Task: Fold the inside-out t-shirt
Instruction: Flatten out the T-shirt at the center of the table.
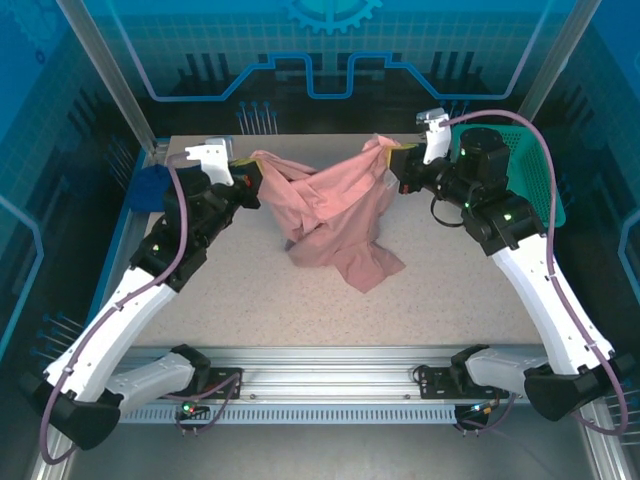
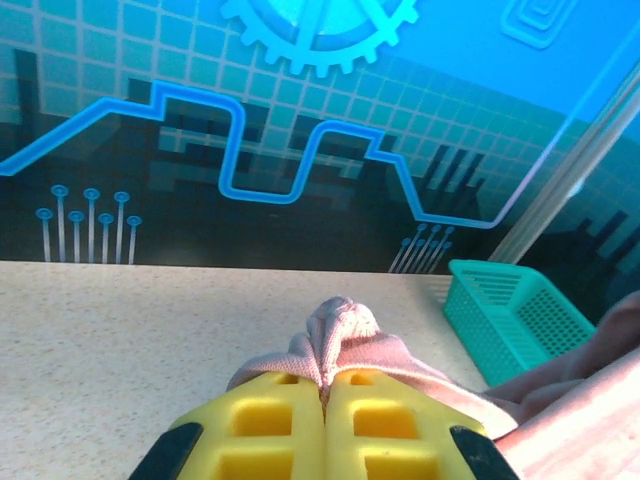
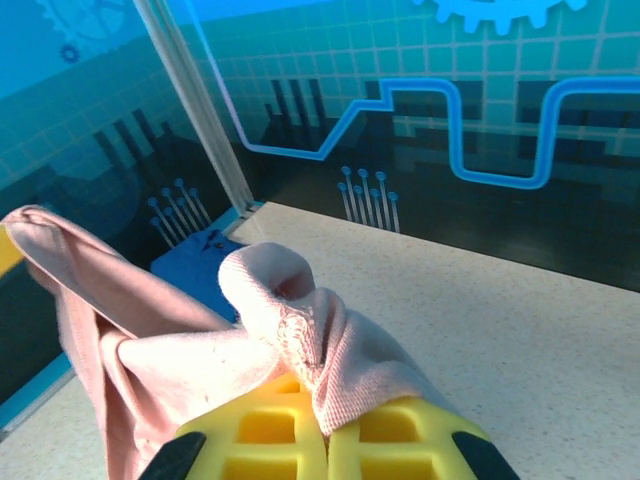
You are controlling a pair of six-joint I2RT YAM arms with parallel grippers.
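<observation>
In the overhead view, the inside-out t-shirt (image 1: 335, 215) hangs in the upper middle of the frame, strung between the two arms. Its top edge sags in a shallow V between the two held corners. The lower folds bunch together and rest on the speckled beige surface (image 1: 300, 310) near the centre.

The left gripper (image 1: 250, 172) holds the shirt's corner at the upper left. Its wrist view shows the yellow fingers (image 2: 270, 420) pressed together, with a pinch of dusty-pink fabric poking up from the seam between them.

The right gripper (image 1: 393, 156) holds the opposite corner at the upper right. In its wrist view the yellow fingers (image 3: 265, 425) are likewise closed on the cloth. A ribbed hem flops over their tips, and the rest of the shirt stretches away to the left of the frame.

A dark blue cloth (image 1: 150, 186) lies at the left edge of the surface, apart from the shirt. A teal basket (image 1: 530, 165) sits at the right edge, behind the right arm.
</observation>
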